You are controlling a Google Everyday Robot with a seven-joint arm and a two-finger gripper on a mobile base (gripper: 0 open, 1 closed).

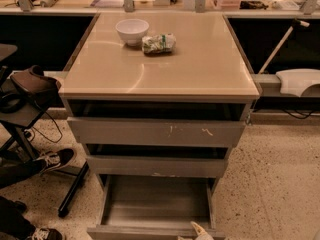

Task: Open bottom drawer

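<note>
The grey cabinet has three drawers under a beige top [165, 69]. The bottom drawer [150, 232] is pulled far out, and its shallow grey box interior [155, 201] shows. Its plain front lies along the lower edge of the view. Above it sit the mid-sized grey front [155, 166] and the widest front with white scratch marks [155, 132], both pulled out slightly with dark gaps above them. Only a pale tip of my gripper [200, 231] shows, at the bottom edge by the right end of the bottom drawer's front.
A white bowl [132, 31] and a crumpled snack bag [158, 43] sit on the beige top. At the left are a chair with a dark object on it [30, 89] and a person's legs and sneakers [52, 160]. A white object [300, 81] lies at the right.
</note>
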